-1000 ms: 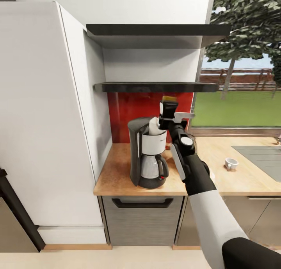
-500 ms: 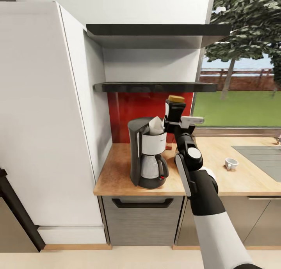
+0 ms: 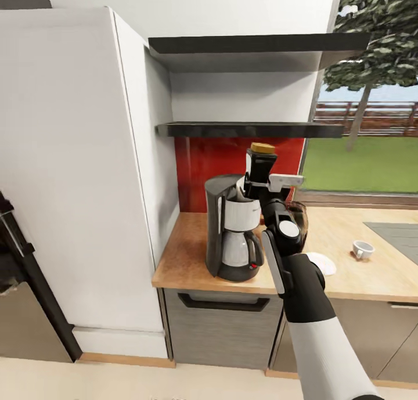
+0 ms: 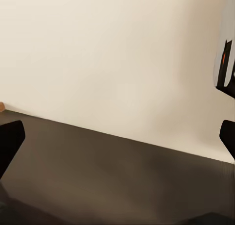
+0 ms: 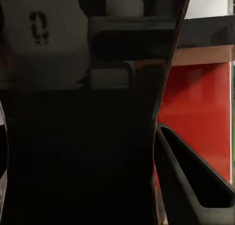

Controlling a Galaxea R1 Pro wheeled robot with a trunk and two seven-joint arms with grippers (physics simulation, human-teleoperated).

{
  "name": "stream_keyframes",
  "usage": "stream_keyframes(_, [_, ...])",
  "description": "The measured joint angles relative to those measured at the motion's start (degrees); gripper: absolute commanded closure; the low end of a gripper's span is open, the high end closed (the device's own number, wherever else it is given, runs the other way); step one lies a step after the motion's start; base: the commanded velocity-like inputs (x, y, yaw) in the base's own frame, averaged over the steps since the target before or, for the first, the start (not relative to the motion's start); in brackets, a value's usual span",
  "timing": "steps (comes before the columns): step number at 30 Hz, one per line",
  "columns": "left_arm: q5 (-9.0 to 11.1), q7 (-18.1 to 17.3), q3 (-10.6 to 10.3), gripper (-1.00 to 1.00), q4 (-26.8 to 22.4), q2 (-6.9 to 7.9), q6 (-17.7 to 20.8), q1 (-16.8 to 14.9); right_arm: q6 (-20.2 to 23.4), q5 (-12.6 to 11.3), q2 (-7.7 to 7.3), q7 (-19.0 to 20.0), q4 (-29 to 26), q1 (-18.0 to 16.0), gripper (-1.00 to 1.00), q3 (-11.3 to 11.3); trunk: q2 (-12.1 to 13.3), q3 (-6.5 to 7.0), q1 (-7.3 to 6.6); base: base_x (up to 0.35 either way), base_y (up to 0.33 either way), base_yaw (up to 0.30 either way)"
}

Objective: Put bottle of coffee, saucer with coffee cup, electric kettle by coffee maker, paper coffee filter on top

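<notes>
Progress: coffee maker (image 3: 234, 229) is sitting on countertop (image 3: 191, 255), filter in its top, we judge | our right gripper (image 3: 261, 168) is clamping coffee bottle (image 3: 262, 162) upright beside it, cap up | saucer (image 3: 321, 263), cup (image 3: 362, 249) apart; kettle pending | left fingers (image 4: 10, 141) are gaping.

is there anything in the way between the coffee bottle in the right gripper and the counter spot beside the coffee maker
Nothing visible blocks it. The right gripper holds the bottle of coffee upright just right of the coffee maker. The countertop below is hidden by the arm, so part of that spot cannot be checked. The saucer and coffee cup lie further right.
</notes>
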Motion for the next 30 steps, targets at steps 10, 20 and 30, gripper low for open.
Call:
stream_keyframes(10, [0.02,-0.01,0.03,-1.0,0.02,0.0,0.0,-0.02,0.09,0.01,0.0,0.04,-0.1,0.02,1.0,-0.02,0.0,0.0,0.0,0.0,0.0,0.142])
stream_keyframes(20, [0.02,-0.01,0.03,-1.0,0.02,-0.01,0.0,-0.04,0.1,0.01,0.0,0.04,-0.02,0.03,1.0,-0.02,0.01,0.0,0.01,-0.028,0.0,0.002])
stream_keyframes(30, [0.0,-0.01,0.03,-1.0,0.02,-0.01,0.0,-0.03,0.1,0.02,0.0,0.04,-0.01,0.06,1.0,0.0,0.0,0.0,0.0,-0.087,0.0,0.0])
